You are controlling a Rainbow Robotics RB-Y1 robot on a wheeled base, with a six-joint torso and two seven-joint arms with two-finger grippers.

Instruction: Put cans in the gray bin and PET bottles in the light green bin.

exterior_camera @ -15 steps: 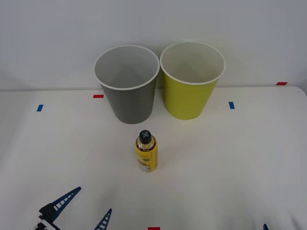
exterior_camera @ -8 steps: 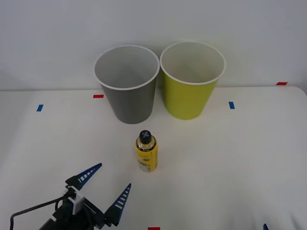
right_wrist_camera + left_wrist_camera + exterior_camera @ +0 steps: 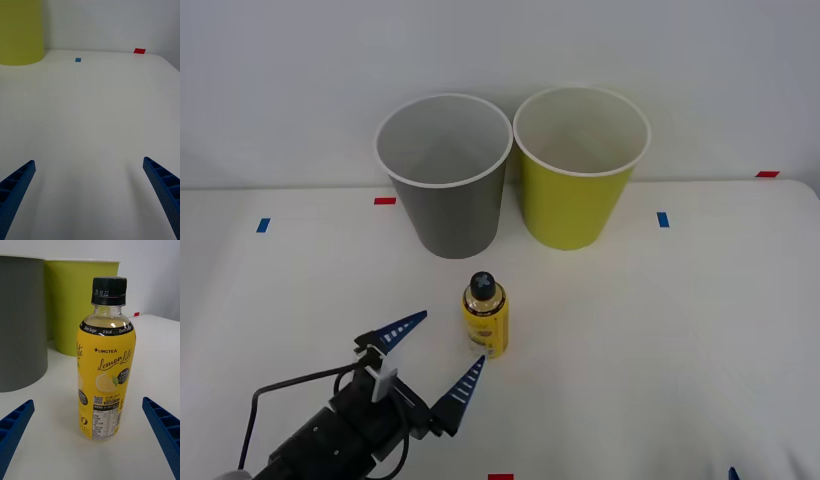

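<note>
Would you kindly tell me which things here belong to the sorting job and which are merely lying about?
Job:
- PET bottle, upright
- gray bin
- light green bin
- left pincer, open beside the bottle

Lying about:
- red tape marks
- blue tape marks
- right pincer, open over bare table

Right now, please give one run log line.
left tool: open, near PET bottle | bottle: upright, free | right tool: open, idle | gray bin, light green bin: behind

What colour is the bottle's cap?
Black, on the PET bottle with the yellow label; it shows best in the left wrist view.
</note>
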